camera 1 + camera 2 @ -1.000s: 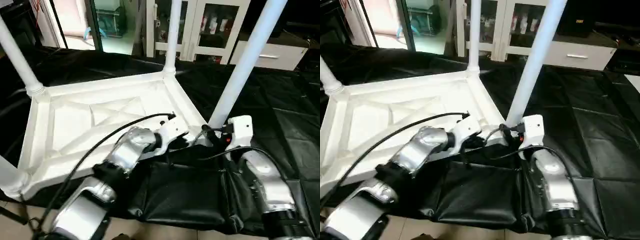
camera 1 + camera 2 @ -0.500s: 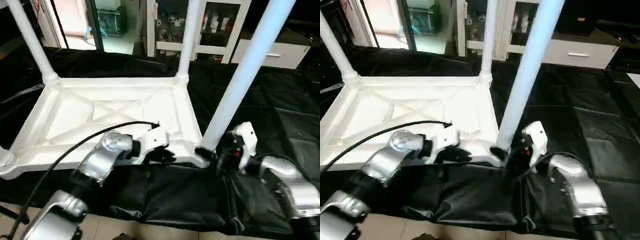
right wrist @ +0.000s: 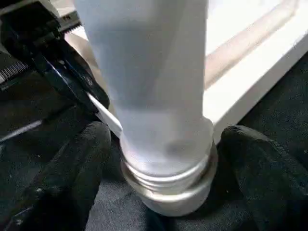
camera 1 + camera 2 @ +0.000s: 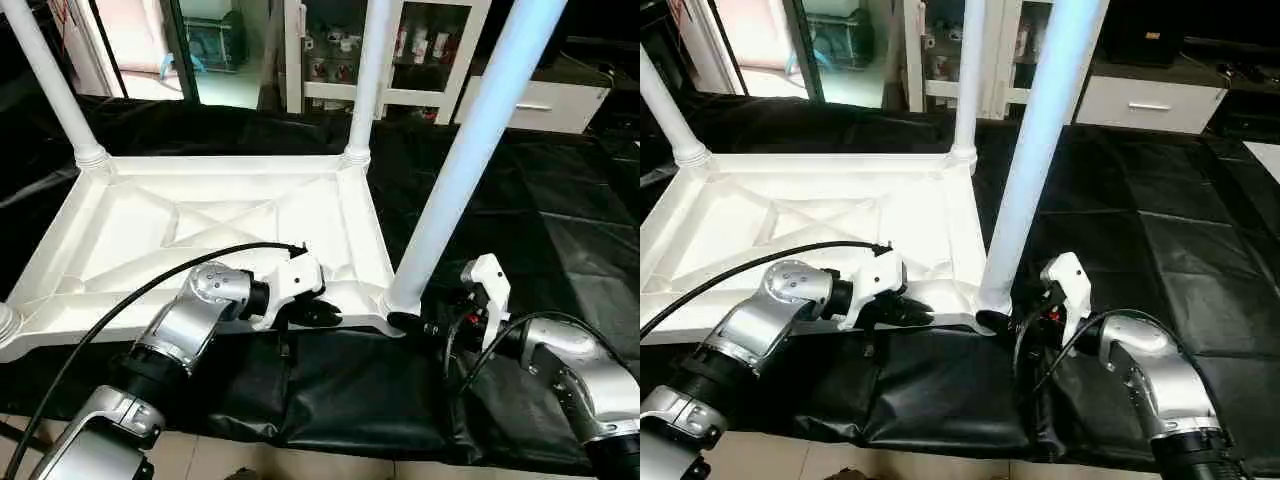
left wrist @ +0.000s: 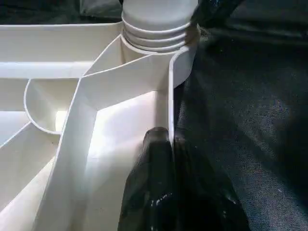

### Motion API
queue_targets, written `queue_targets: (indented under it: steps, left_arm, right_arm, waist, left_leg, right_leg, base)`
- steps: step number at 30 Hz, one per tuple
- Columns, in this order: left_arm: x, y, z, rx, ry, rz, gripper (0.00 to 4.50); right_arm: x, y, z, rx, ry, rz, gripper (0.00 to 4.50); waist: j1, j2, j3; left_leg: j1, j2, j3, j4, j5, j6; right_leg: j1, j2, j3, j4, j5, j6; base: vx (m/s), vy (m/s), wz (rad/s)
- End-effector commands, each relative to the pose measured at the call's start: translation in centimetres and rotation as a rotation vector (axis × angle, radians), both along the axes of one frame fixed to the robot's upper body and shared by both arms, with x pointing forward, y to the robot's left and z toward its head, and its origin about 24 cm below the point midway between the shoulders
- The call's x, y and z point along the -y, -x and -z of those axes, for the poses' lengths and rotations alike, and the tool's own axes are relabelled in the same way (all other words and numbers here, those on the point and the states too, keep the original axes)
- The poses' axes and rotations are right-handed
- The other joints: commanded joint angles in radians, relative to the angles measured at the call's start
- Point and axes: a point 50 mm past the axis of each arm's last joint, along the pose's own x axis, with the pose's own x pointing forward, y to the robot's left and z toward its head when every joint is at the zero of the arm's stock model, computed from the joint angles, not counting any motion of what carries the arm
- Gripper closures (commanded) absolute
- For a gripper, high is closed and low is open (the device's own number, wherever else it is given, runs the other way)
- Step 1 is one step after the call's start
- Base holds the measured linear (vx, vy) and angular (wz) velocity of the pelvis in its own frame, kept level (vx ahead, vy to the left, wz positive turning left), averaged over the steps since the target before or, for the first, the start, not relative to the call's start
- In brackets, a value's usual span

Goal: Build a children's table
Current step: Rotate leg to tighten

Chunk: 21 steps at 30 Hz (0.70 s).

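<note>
The children's table lies upside down on the black sheet, its ribbed white top (image 4: 200, 225) facing up. Four white legs stand in the corner sockets: near right (image 4: 470, 140), far right (image 4: 368, 70), far left (image 4: 45, 75) and near left. My left gripper (image 4: 322, 315) is shut on the top's near rim (image 5: 163, 96), one black finger (image 5: 151, 159) on each side of the thin wall. My right gripper (image 3: 163, 159) is open around the base of the near right leg (image 3: 154, 86). Its fingertips (image 3: 62, 178) stand on either side of the leg, clear of it.
The black sheet (image 4: 350, 390) folds over the work table's front edge, with floor below. White cabinets with glass doors (image 4: 430, 50) and a white drawer unit (image 4: 540, 100) stand behind. A black cable (image 4: 120, 300) loops over my left forearm. Open black sheet lies to the right (image 4: 560, 220).
The table has turned and shifted. My right wrist has turned and now sits right of the leg's base, fingers spread around it. The left gripper keeps its grip on the rim.
</note>
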Motion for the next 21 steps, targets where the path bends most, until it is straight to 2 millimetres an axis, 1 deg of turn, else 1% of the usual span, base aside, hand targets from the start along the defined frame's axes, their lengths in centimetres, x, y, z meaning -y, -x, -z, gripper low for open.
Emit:
queue_targets:
  steps: [1,2,5,6,7,8,10,11,14,21]
  left_arm:
    - [0.1,0.1,-0.5,-0.007,0.083,-0.009,4.5]
    - [0.1,0.2,-0.5,-0.008,0.082,-0.008,4.5]
    - [0.1,0.3,-0.4,-0.012,0.079,-0.003,4.5]
    - [0.2,0.3,-0.4,-0.014,0.076,0.001,4.5]
    - [0.2,0.4,-0.4,-0.015,0.074,0.002,4.5]
    - [0.2,0.4,-0.3,-0.017,0.074,0.004,4.5]
    - [0.3,0.5,-0.3,-0.02,0.073,0.007,4.5]
    - [0.3,0.5,-0.3,-0.021,0.073,0.008,4.5]
    - [0.4,0.7,-0.2,-0.027,0.071,0.014,4.5]
    - [0.6,0.8,0.0,-0.029,0.062,0.02,4.5]
  right_arm:
    - [0.1,-0.3,-0.4,0.027,0.006,0.001,0.83]
    - [0.1,-0.3,-0.3,0.029,0.008,-0.001,1.01]
    - [-0.1,-0.3,-0.1,0.03,0.019,-0.008,1.21]
    - [-0.2,-0.3,0.1,0.022,0.024,-0.011,1.43]
    - [-0.3,-0.2,0.2,0.017,0.029,-0.013,1.43]
    - [-0.3,-0.2,0.4,0.012,0.038,-0.016,1.52]
    - [-0.4,-0.1,0.6,0.006,0.051,-0.02,1.56]
    - [-0.4,-0.1,0.7,0.005,0.054,-0.019,1.73]
    - [-0.3,-0.1,0.9,0.004,0.062,-0.014,1.81]
    - [-0.5,-0.2,0.8,0.017,0.059,0.005,1.84]
  waist:
    - [0.006,-0.022,-0.057]
    - [0.006,-0.022,-0.058]
    - [0.006,-0.023,-0.059]
    - [0.007,-0.021,-0.059]
    - [0.006,-0.023,-0.059]
    - [0.006,-0.022,-0.059]
    - [0.005,-0.023,-0.058]
    - [0.006,-0.022,-0.059]
    - [0.005,-0.023,-0.058]
    - [0.003,-0.021,-0.06]
  left_leg:
    - [0.014,0.092,-0.045,-0.077,-0.185,0.062]
    - [0.014,0.092,-0.045,-0.076,-0.181,0.061]
    - [0.013,0.091,-0.044,-0.075,-0.169,0.066]
    - [0.014,0.091,-0.044,-0.074,-0.166,0.069]
    - [0.012,0.091,-0.043,-0.074,-0.164,0.071]
    - [0.013,0.091,-0.043,-0.074,-0.161,0.073]
    - [0.012,0.091,-0.044,-0.075,-0.162,0.074]
    - [0.014,0.092,-0.044,-0.075,-0.164,0.073]
    - [0.014,0.091,-0.044,-0.074,-0.174,0.069]
    - [0.014,0.091,-0.043,-0.073,-0.157,0.077]
  right_leg:
    - [0.037,-0.09,0.048,-0.08,-0.246,-0.225]
    - [0.038,-0.09,0.048,-0.079,-0.239,-0.226]
    - [0.039,-0.089,0.048,-0.077,-0.214,-0.233]
    - [0.039,-0.09,0.048,-0.076,-0.209,-0.236]
    - [0.04,-0.089,0.048,-0.076,-0.206,-0.237]
    - [0.04,-0.089,0.048,-0.076,-0.203,-0.239]
    - [0.04,-0.088,0.047,-0.075,-0.206,-0.238]
    - [0.04,-0.089,0.048,-0.076,-0.21,-0.238]
    - [0.039,-0.09,0.048,-0.078,-0.224,-0.236]
    - [0.041,-0.088,0.048,-0.074,-0.191,-0.244]
  base:
    - [0.0,0.0,0.0]
    - [0.0,0.0,0.0]
    - [0.0,0.0,0.0]
    - [0.0,0.0,0.0]
    - [0.0,0.0,0.0]
    - [0.0,0.0,0.0]
    - [0.0,0.0,0.0]
    - [0.0,0.0,0.0]
    - [0.0,0.0,0.0]
    - [0.0,0.0,0.0]
